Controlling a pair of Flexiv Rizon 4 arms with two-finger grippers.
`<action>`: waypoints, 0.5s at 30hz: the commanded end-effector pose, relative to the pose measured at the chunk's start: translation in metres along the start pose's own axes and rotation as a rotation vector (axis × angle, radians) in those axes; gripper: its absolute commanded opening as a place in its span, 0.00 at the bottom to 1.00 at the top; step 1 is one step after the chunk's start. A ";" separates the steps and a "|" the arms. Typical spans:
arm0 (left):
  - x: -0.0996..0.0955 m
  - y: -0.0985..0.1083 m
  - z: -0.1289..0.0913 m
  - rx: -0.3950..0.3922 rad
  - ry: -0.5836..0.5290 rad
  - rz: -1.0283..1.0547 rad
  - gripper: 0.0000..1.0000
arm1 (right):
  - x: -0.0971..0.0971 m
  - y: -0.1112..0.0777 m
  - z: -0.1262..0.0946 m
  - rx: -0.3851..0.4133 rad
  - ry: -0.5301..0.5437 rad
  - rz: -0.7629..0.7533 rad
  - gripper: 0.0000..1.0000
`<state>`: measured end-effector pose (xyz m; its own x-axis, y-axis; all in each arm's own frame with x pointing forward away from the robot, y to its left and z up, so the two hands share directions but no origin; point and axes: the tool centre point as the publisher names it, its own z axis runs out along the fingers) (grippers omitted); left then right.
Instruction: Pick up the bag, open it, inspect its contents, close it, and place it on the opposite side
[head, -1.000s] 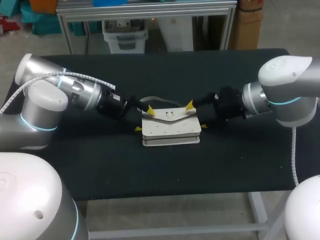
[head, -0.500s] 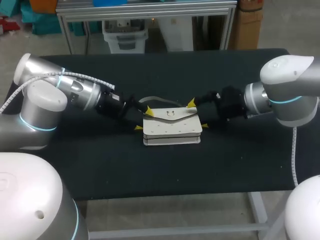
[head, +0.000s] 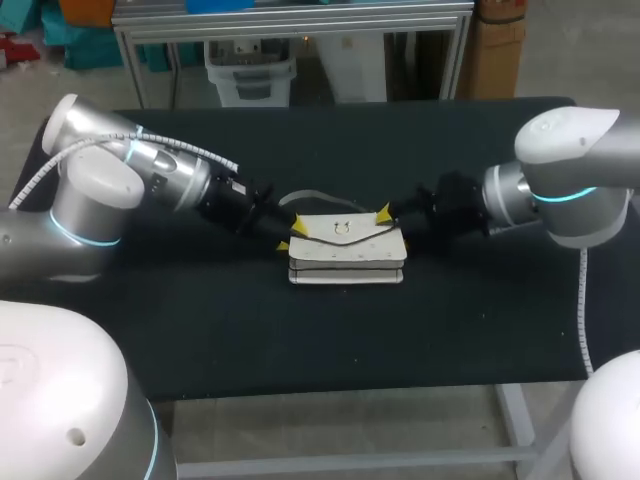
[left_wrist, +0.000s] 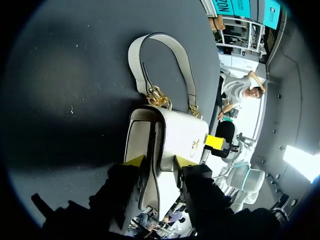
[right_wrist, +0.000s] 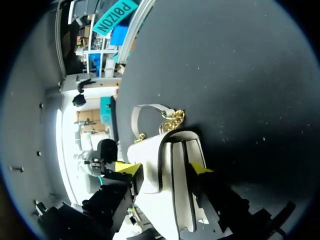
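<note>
L-gripper (left_wrist: 160, 161), R-gripper (right_wrist: 164, 168) clamp bag (head: 346, 250), black tbl (head: 300, 340).

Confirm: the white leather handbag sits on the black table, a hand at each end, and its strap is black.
No: the strap is white, not black; the left wrist view shows it. The white leather handbag does sit on the black table, left hand and right hand at its ends.

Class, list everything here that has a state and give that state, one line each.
White leather flap handbag: closed, flap down, gripped at both ends.
White strap with gold chain links: loose, lying behind the handbag.
Left tool: shut on the handbag.
Right tool: shut on the handbag.
</note>
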<state>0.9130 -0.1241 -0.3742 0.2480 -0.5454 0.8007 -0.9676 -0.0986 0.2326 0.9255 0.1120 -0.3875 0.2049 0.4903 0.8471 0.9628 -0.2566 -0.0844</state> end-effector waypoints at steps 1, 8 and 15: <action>-0.003 -0.001 0.001 0.000 0.005 -0.002 0.00 | -0.003 -0.002 -0.002 -0.004 0.004 0.005 0.00; -0.006 0.004 0.000 0.003 0.011 0.004 0.00 | 0.003 -0.004 0.000 -0.005 -0.008 -0.036 0.00; -0.006 0.005 0.003 -0.012 -0.001 0.014 0.03 | 0.008 -0.008 0.005 0.019 -0.015 -0.061 0.00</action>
<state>0.9061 -0.1188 -0.3760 0.2325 -0.5457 0.8051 -0.9710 -0.0826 0.2245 0.9186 0.1153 -0.3843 0.1453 0.5132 0.8459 0.9757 -0.2161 -0.0365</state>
